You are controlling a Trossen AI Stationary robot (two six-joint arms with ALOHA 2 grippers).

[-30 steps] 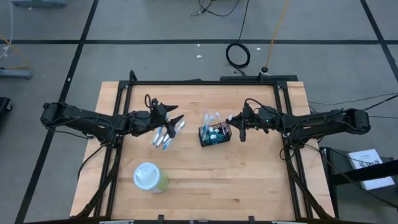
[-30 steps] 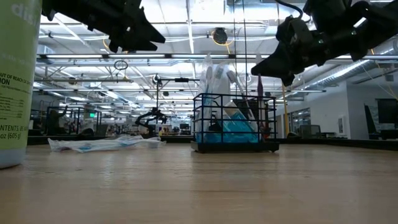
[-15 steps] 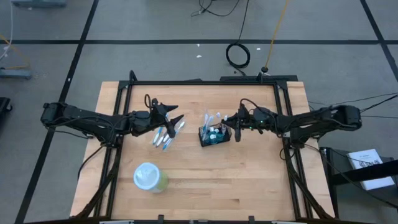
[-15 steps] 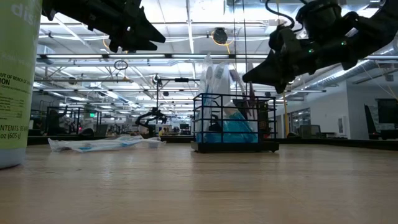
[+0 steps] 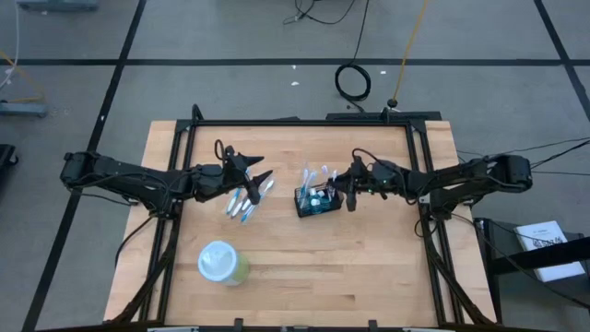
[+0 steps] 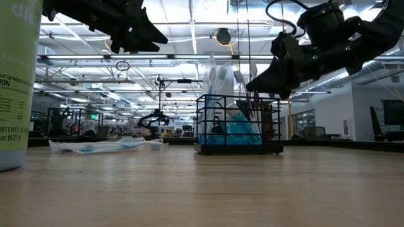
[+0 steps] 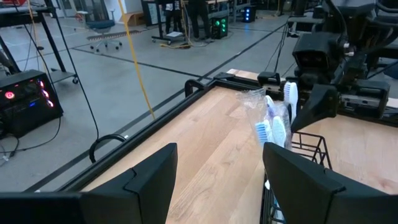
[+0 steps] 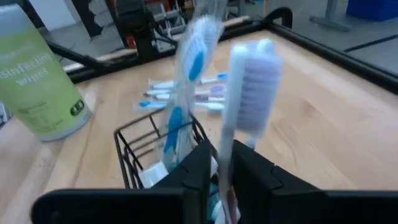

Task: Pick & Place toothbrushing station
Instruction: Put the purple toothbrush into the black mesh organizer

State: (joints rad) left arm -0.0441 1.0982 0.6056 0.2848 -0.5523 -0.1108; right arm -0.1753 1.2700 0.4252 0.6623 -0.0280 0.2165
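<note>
— Black wire mesh: your toothbrushing station (image 5: 318, 199) stands mid-table, toothbrushes (image 6: 221, 74) upright inside it.

— And your right gripper (image 5: 351, 189)?

— Right above the caddy's right end. In its wrist view your fingers (image 8: 200, 163) stand barely apart around a white toothbrush (image 8: 249, 87); whether they press it, I can't tell.

— Left side?

— Your left gripper (image 5: 257, 172) hovers with jaws spread, empty, above the wrapped toothbrushes (image 5: 245, 200) lying left of the caddy. The pale-green wipes canister (image 5: 222, 262) sits nearer the table's front.
</note>
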